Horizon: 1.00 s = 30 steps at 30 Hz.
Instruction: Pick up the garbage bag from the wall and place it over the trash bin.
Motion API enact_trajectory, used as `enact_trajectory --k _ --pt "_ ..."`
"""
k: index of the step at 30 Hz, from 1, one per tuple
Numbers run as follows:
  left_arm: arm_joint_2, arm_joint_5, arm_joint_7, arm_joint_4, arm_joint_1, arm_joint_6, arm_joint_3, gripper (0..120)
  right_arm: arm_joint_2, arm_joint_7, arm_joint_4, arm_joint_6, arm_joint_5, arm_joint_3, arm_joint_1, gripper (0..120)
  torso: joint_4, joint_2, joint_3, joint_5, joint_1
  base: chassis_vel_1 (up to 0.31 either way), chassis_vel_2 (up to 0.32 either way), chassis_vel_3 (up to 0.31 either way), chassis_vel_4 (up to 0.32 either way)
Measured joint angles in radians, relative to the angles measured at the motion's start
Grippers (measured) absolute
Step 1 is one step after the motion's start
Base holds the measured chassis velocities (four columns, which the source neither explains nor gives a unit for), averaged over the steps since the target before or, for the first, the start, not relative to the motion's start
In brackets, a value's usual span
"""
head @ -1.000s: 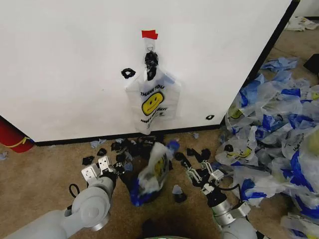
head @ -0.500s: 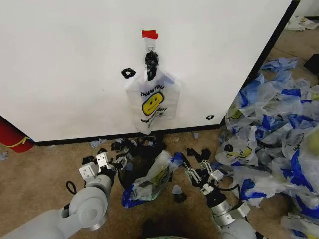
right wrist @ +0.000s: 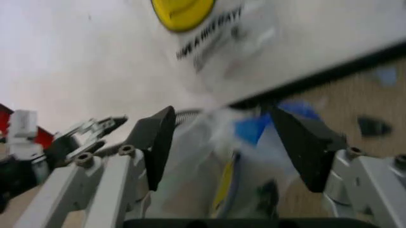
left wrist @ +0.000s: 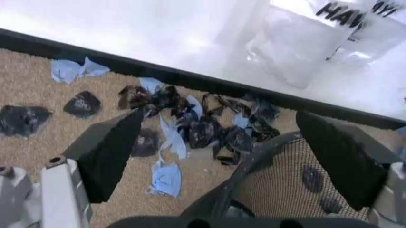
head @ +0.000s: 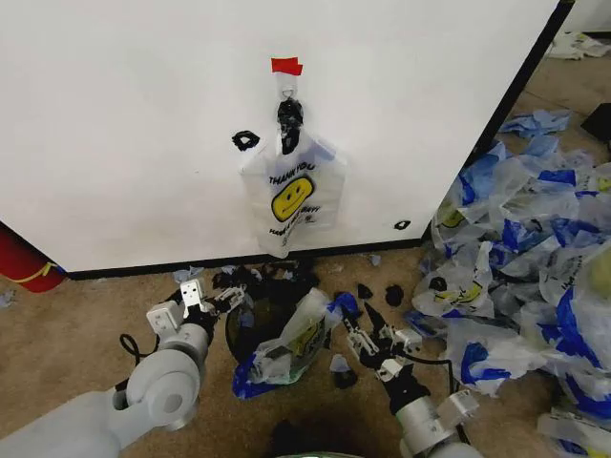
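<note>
Translucent white plastic is slumping across the trash bin (head: 250,322): a garbage bag (head: 291,342) with a yellow smiley and blue handles is lying half over the bin's rim and half on the carpet (head: 67,334), directly between the two end effectors. The left end effector (head: 218,302) is hovering at the bin's far-left rim, its fingers (left wrist: 106,152) spread wide with nothing between them; in its wrist view the black mesh wall of the bin (left wrist: 279,178) is sitting just under the spread fingers. The right end effector (head: 368,334) is poised just right of the crumpled bag, also spread open and gripping nothing, though whether a fingertip is brushing the blue handle is hard to tell. In the right wrist view the bag (right wrist: 241,156) is lying between and beyond its open fingers (right wrist: 155,142). Beyond both end effectors, a second smiley bag (head: 291,196) is hanging from a black clip (head: 289,114) on the white wall (head: 124,124), below a red tape piece (head: 285,66). Black scraps (head: 387,294) are littering the carpet around the bin.
</note>
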<state>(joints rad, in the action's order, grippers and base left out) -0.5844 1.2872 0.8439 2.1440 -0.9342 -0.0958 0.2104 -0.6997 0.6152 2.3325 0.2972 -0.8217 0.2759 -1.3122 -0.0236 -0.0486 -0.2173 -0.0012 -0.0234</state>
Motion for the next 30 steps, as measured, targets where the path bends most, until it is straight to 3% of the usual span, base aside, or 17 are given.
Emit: enact_trajectory --k 5,11,20,30 --pt "-0.013 -0.003 -0.005 -0.025 0.013 0.0 0.023 95 -0.004 0.132 0.051 -0.066 -0.027 0.062 0.005 48 0.0 0.0 0.0 0.0004 0.0 0.0 0.0 0.0 0.0" --pt "-0.022 -0.01 -0.008 -0.039 0.013 -0.002 0.033 95 -0.013 0.194 0.046 -0.094 -0.031 0.089 0.005 46 -0.0001 0.0 0.0 0.0002 0.0 0.0 0.0 0.0 0.0" --pt "-0.031 -0.012 -0.018 -0.052 0.043 -0.004 0.083 94 -0.027 0.216 0.0 -0.125 -0.104 0.092 0.057 57 0.0 0.0 0.0 0.0002 0.0 0.0 0.0 0.0 0.0" --pt "-0.036 -0.027 -0.023 -0.064 0.036 -0.008 0.084 94 -0.033 0.199 -0.037 -0.145 -0.182 0.165 0.196 56 -0.0001 0.0 0.0 0.0001 0.0 0.0 0.0 0.0 0.0"
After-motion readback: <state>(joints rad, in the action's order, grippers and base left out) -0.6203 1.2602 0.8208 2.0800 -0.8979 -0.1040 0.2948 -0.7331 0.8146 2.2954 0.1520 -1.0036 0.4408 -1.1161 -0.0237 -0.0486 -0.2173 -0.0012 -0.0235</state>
